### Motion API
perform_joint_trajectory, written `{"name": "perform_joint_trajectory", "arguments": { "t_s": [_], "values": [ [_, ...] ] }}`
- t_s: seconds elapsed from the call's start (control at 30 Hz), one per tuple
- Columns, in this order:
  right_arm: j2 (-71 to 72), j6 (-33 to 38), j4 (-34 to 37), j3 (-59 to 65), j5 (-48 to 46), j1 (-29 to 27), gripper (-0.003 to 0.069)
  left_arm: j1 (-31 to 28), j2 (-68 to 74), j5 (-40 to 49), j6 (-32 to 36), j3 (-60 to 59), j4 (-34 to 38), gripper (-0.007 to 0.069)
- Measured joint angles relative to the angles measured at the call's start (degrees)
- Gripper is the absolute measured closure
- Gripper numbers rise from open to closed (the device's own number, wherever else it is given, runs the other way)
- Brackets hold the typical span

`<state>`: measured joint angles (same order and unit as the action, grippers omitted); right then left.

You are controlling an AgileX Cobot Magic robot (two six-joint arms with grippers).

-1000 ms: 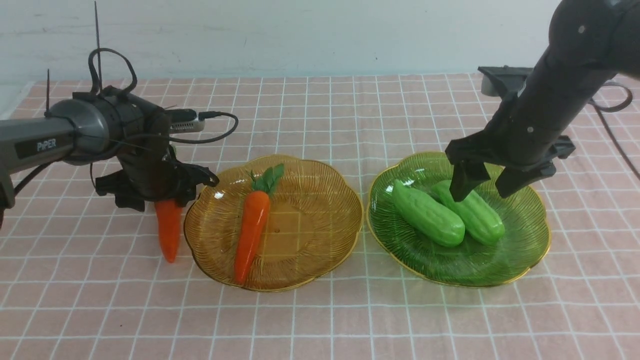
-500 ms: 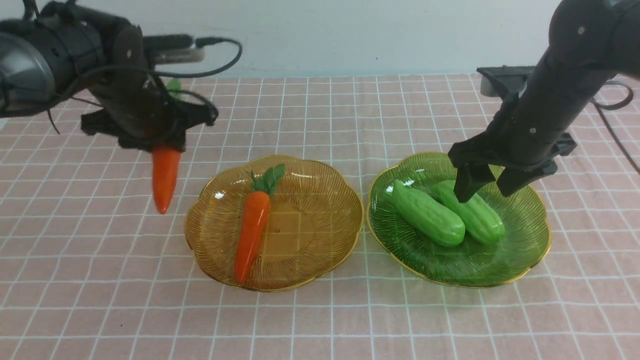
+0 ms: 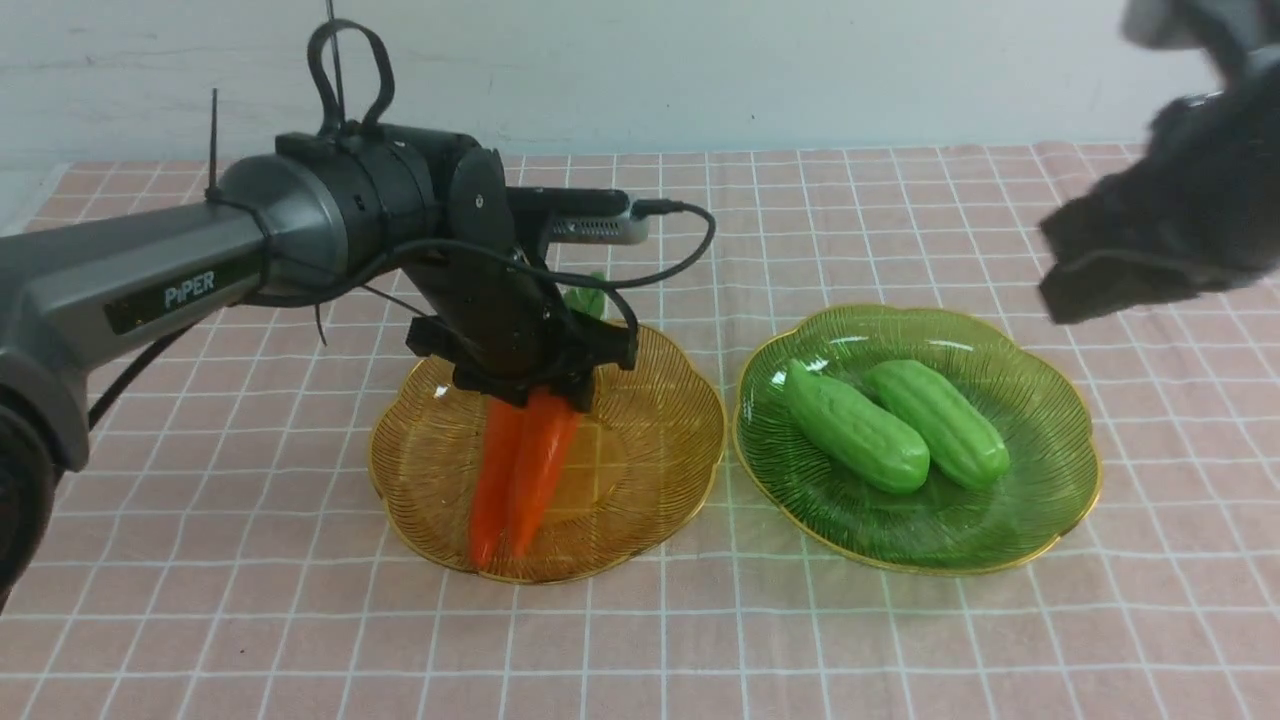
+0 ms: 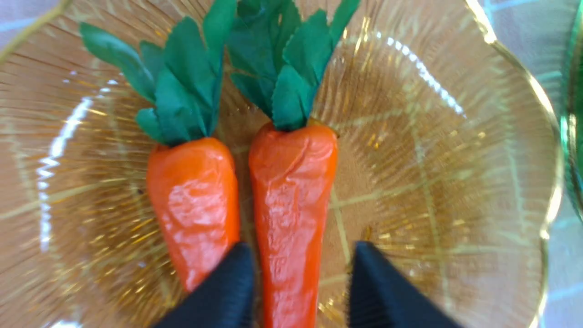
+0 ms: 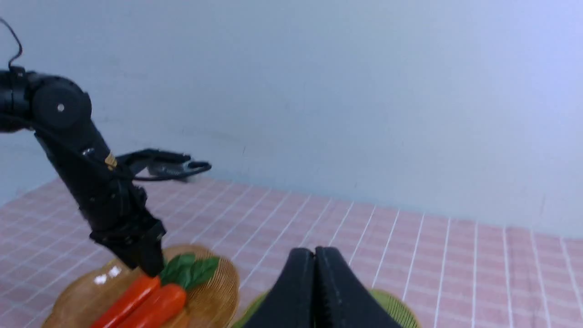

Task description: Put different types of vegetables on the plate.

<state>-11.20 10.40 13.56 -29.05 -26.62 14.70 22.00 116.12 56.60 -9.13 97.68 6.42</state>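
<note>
Left hand (image 4: pixel 300 249) spread wide, carrot (image 4: pixel 291 182) between its fingers on amber plate (image 4: pixel 455 182); right hand (image 5: pixel 314 255) clamped shut, empty.

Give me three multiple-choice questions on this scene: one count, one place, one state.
1. How many gourds lie on the green plate? A one; B two; C three.
2. Both carrots lie: A on the amber plate; B on the green plate; C one on each plate.
3. The right tool is: A wide open; B shut on a gourd; C shut and empty.
Answers: 1 B, two lie side by side there. 2 A, they lie together on the amber glass. 3 C, its fingers meet with nothing between them.
</note>
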Motion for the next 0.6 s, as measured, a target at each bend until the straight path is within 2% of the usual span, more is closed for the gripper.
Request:
{"name": "perform_joint_trajectory", "arguments": {
  "t_s": [0.07,0.13,0.17,0.2,0.37,0.6],
  "values": [
    [3.7,0.9,0.0,4.7,2.9,0.0,0.0667,0.0,0.0,2.7,0.9,1.9,-0.2,0.0372],
    [7.6,1.4,0.0,10.0,5.0,0.0,0.0667,0.0,0.0,6.0,2.7,4.8,-0.7,0.0519],
    [8.3,1.4,0.0,11.5,5.6,0.0,0.0667,0.0,0.0,7.2,3.4,5.7,-0.8,0.0574],
    [8.8,1.5,0.0,12.7,6.5,0.0,0.0667,0.0,0.0,8.1,3.8,6.5,-0.8,0.0597],
    [8.9,1.6,0.0,14.0,9.5,0.0,0.0667,0.0,0.0,13.0,4.1,11.1,-0.9,0.0628],
    [8.9,1.7,0.0,14.0,8.5,0.0,0.0667,0.0,0.0,13.8,4.1,13.8,-0.9,0.0628]
  ]
}}
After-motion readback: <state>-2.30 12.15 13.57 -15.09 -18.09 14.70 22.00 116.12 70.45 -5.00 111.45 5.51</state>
